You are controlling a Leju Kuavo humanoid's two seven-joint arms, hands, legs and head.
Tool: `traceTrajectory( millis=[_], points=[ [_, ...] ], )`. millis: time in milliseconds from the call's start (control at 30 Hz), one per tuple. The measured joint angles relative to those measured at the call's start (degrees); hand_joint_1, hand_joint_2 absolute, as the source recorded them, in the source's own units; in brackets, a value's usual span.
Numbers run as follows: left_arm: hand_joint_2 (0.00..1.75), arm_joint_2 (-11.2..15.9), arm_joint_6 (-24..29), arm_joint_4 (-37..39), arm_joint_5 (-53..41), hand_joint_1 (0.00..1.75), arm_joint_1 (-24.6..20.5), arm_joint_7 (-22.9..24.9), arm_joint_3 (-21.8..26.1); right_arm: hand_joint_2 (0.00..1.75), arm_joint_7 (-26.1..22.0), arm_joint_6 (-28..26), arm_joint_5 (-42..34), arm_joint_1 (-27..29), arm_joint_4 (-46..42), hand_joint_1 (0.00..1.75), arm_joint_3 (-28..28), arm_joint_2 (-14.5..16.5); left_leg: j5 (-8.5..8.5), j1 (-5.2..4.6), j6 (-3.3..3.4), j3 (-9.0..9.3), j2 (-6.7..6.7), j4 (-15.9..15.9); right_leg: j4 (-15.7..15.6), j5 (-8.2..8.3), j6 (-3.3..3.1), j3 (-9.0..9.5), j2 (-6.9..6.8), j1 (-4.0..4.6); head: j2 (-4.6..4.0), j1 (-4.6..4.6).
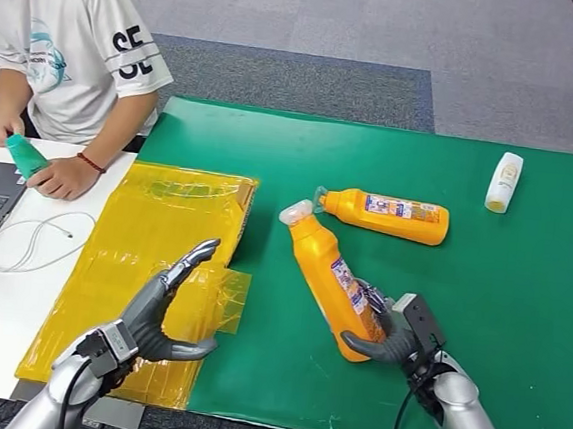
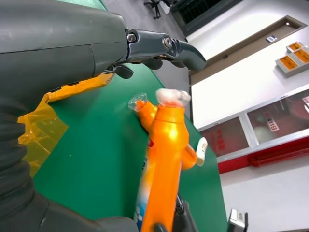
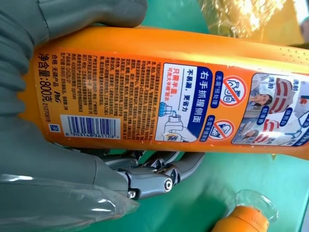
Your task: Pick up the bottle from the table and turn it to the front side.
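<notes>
From my head view, my right hand (image 1: 394,339) grips the base of the orange bottle (image 1: 327,273) on the green worktop (image 1: 533,296), near a second orange bottle (image 1: 386,215). My left hand (image 1: 162,309) hovers open over yellow film (image 1: 145,232).

At my left wrist, fingers (image 2: 164,47) spread, holding nothing.

At my right wrist, fingers (image 3: 160,176) and thumb clasp the bottle's back label (image 3: 146,104).

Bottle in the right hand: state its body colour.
Orange bottle, clearest in the right wrist view, held by the right hand.
</notes>
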Motion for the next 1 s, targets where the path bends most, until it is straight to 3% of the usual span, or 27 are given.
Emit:
traceTrajectory(
  millis=[333,800,1000],
  points=[
    [1.75,0.45,-0.92,0.68,1.61,0.0,-0.33,-0.23,-0.08,1.75,-3.27,10.21,-8.1,2.08,-4.89,1.75,-1.71,-0.04,0.0,0.0,0.0,-0.06,0.0,0.0,0.0,0.0,-0.01,-0.11,0.01,0.0,-0.01,-0.01],
    [1.75,0.07,-3.76,10.31,7.24,0.0,-2.6,-0.38,2.12,1.75,-3.13,8.92,-3.41,3.02,-17.41,1.75,0.02,-0.57,0.01,0.0,-0.01,-0.08,0.0,0.0,0.01,0.0,-0.01,-0.12,0.01,0.0,0.0,-0.01],
    [1.75,-0.69,-11.07,14.62,12.87,0.0,-3.84,-3.13,3.32,1.75,-2.65,7.97,-2.26,2.51,-19.97,1.75,3.38,-0.6,0.01,0.0,-0.01,-0.1,0.0,0.0,0.02,0.0,-0.01,-0.13,0.01,0.0,-0.01,-0.01]
  ],
)
